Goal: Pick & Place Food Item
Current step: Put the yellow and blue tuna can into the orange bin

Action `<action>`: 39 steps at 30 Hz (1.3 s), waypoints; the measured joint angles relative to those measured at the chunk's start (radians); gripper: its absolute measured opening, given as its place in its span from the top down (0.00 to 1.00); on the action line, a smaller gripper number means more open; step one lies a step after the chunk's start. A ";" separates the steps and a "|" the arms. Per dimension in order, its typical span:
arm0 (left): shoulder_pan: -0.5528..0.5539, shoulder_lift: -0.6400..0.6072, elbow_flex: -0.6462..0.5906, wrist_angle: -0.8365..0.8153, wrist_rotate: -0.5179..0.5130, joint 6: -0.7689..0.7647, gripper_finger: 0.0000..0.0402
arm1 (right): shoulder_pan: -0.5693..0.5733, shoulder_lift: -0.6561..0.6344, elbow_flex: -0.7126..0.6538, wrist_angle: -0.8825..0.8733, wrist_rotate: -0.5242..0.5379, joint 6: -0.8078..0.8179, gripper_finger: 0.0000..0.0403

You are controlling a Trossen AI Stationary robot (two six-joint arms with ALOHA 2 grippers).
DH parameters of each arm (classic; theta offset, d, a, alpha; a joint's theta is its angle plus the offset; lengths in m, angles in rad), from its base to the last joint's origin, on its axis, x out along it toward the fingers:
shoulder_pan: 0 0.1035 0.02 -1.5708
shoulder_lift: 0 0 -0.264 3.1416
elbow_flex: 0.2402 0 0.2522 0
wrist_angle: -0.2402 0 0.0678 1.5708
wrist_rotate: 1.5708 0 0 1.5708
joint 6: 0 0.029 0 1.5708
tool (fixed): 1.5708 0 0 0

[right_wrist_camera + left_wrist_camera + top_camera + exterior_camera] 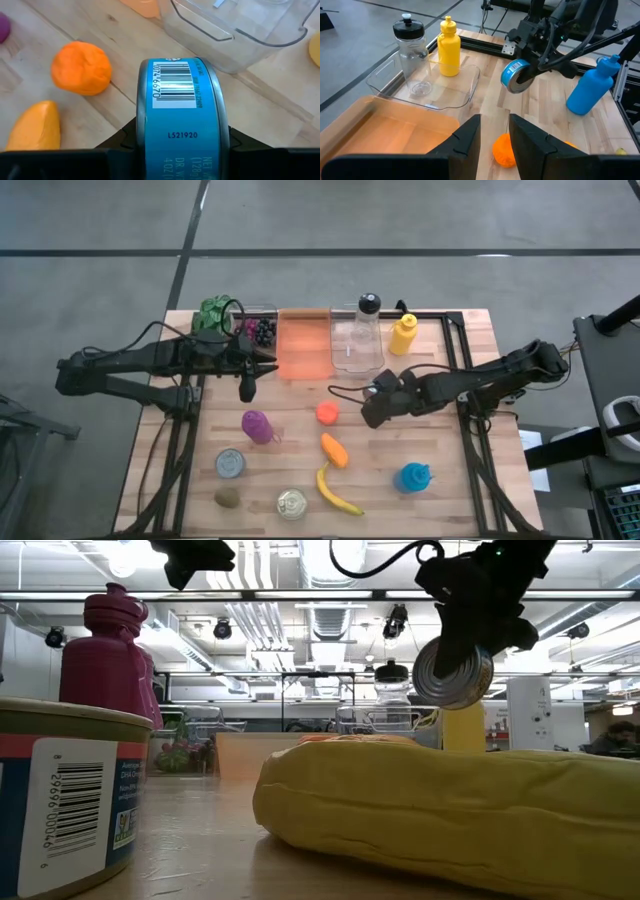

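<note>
The right gripper [372, 408] is closed on a blue can [181, 117] and holds it in the air above the table [450, 490], near the middle. In the low view the can hangs clear of the wood. The orange ball [327, 413] lies at about 9 o'clock from the can, just beside it, and the clear tray [357, 345] is at 12 o'clock. The left gripper [247, 385] waits near the orange tray [304, 345], with its fingers [465, 142] slightly apart and holding nothing.
</note>
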 joint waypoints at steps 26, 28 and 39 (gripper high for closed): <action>0.000 0.000 0.000 0.004 0.000 -0.041 0.74 | 0.000 -0.002 0.001 0.012 -0.010 -0.023 0.70; -0.001 0.000 0.000 0.010 0.000 -0.067 0.74 | 0.000 -0.002 0.001 0.013 -0.010 -0.034 0.70; -0.002 0.000 0.000 0.012 -0.004 -0.076 0.68 | -0.005 -0.002 0.006 0.083 -0.113 -0.124 0.70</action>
